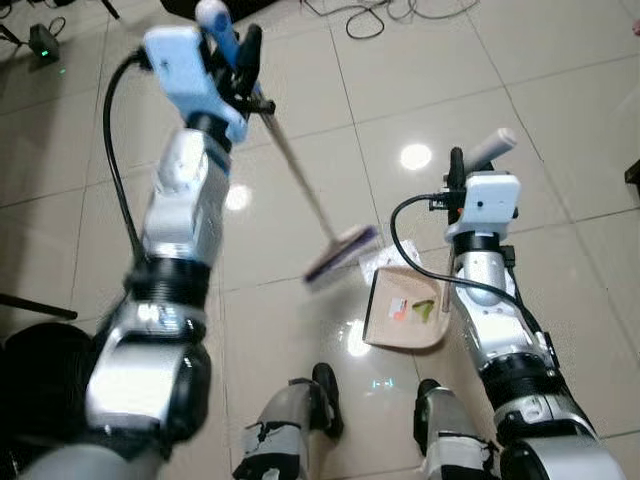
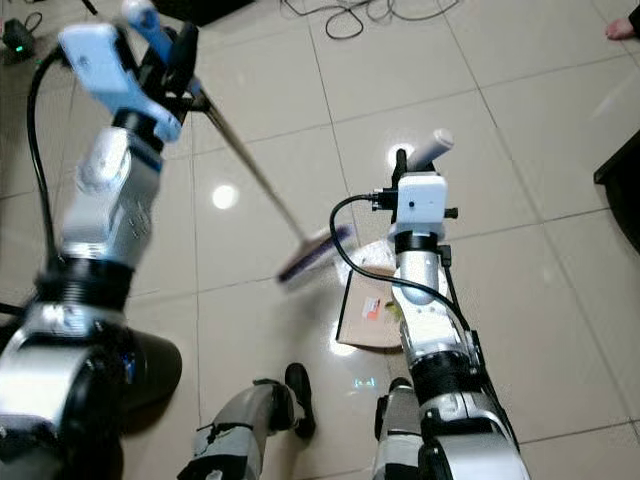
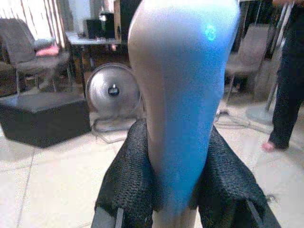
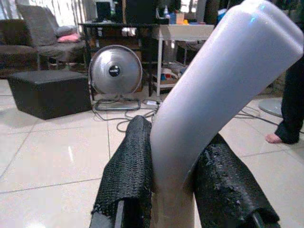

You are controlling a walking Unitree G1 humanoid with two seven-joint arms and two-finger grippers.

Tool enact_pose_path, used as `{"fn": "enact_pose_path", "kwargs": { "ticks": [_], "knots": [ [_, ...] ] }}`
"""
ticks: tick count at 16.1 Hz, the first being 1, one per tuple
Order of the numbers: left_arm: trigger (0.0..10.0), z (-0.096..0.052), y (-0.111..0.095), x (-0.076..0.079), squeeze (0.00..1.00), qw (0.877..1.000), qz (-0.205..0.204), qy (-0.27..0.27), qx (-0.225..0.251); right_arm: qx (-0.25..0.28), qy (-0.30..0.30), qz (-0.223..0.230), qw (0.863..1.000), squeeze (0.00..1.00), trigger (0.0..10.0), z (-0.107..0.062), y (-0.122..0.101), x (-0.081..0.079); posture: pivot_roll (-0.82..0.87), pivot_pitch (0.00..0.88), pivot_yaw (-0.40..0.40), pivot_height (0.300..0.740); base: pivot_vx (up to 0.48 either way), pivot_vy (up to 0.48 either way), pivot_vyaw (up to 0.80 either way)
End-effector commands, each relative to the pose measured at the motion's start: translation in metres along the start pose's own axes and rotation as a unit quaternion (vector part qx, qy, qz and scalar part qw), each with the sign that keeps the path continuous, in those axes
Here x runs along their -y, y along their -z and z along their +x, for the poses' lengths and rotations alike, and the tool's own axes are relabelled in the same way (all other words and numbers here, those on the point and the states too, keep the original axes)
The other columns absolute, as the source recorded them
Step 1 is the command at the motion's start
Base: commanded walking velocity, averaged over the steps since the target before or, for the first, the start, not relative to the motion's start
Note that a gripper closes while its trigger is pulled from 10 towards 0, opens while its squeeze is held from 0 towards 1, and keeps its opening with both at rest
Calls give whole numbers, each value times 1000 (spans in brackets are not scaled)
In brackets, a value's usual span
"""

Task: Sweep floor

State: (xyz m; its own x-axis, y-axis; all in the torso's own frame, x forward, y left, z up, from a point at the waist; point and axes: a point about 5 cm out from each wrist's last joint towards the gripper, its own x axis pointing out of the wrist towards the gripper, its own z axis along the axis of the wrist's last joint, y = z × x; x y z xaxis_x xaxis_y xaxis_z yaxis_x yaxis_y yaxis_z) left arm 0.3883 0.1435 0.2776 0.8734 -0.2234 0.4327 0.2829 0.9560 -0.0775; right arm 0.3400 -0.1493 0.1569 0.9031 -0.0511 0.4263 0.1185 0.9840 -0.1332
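The left claw is clamped on the broom; its stick slants down to the right, with the head just left of the dustpan. The right claw holds the dustpan handle upright on the floor.

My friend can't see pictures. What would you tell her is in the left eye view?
A robot looks down at its own two silver arms over a shiny tiled floor. Its left gripper holds a broom whose blurred head is beside a beige dustpan with scraps in it. Its right gripper holds the dustpan's upright handle.
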Motion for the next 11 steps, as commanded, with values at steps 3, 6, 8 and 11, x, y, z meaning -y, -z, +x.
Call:
{"fn": "enact_pose_path", "kwargs": {
  "ticks": [3, 6, 8, 11],
  "knots": [
    [10000, -16, 21, -26, 0, 997, 18, -28, -70, 10, -4, 44, 999, 0, 10000, -5, -23, 2, -60, 146, 140, 740, 0, 0, 0],
    [10000, -33, 30, -44, 0, 991, 73, -50, -99, 3, -26, 83, 996, 0, 10000, -6, -52, 5, -68, 103, 118, 740, 0, 0, 0],
    [10000, -52, 37, -41, 0, 992, 58, -3, -111, -9, -31, 85, 996, 0, 10000, -9, -67, 11, -74, 78, 102, 740, 0, 0, 0],
    [10000, -95, 57, -38, 0, 987, 67, -24, -144, -38, -45, 93, 994, 0, 10000, -7, -93, 22, -85, 52, 79, 740, 0, 0, 0]
  ]
}}
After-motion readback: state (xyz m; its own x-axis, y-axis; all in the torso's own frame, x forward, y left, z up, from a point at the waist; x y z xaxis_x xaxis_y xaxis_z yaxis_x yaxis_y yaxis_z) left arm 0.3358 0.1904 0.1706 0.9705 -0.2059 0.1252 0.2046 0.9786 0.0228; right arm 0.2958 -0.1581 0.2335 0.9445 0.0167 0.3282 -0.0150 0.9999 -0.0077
